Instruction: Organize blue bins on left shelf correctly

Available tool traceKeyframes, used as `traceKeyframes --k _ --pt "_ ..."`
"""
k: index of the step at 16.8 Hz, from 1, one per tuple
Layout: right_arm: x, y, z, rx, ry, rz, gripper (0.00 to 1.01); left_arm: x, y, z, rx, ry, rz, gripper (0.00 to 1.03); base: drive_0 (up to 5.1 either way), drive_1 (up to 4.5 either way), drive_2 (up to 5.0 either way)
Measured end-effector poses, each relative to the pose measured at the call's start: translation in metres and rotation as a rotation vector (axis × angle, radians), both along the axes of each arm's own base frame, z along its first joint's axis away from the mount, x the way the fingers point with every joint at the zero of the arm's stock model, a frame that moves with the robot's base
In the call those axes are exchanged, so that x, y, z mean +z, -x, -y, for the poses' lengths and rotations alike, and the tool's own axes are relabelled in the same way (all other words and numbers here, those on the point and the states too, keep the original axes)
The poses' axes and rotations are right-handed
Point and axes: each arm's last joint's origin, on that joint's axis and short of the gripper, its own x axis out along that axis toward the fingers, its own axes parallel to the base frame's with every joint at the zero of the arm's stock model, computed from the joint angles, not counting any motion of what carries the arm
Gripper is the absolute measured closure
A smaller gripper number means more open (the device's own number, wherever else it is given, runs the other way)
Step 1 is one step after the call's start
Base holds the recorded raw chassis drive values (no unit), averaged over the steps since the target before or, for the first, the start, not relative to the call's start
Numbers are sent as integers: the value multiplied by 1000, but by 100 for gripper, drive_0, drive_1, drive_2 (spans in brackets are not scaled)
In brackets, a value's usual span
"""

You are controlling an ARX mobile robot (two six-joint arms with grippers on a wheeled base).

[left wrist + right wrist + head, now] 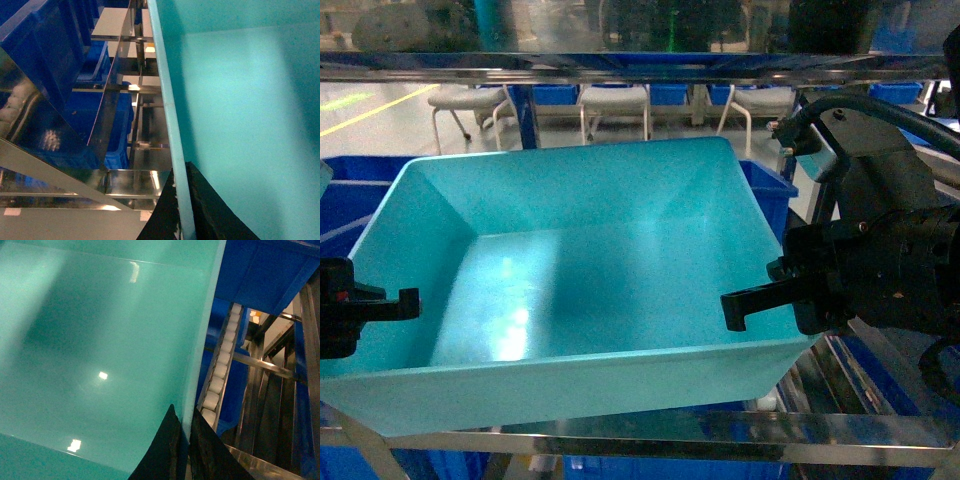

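We see the bin (590,290) sitting between the shelf's front beam (650,432) below and another beam (620,68) above. The left end effector (380,305) clasps its left rim, the right end effector (760,300) its right rim. Other bins (770,195) lie behind and beside it.

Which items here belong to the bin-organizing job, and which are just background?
Job:
turquoise bin, rim pinched by left gripper and right gripper
steel shelf with white rollers

Background:
royal-blue bins
white chairs beyond the shelf
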Motion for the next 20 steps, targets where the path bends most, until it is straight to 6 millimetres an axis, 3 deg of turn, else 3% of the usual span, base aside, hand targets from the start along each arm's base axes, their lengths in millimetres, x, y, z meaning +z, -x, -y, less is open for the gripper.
traceKeyframes --k 17,20 --pt "0 0 0 0 0 0 98 0 0 0 0 0 0 101 0 0 0" --pt "0 1 -2 5 0 1 98 0 0 -1 4 0 -2 101 328 -194 -194"
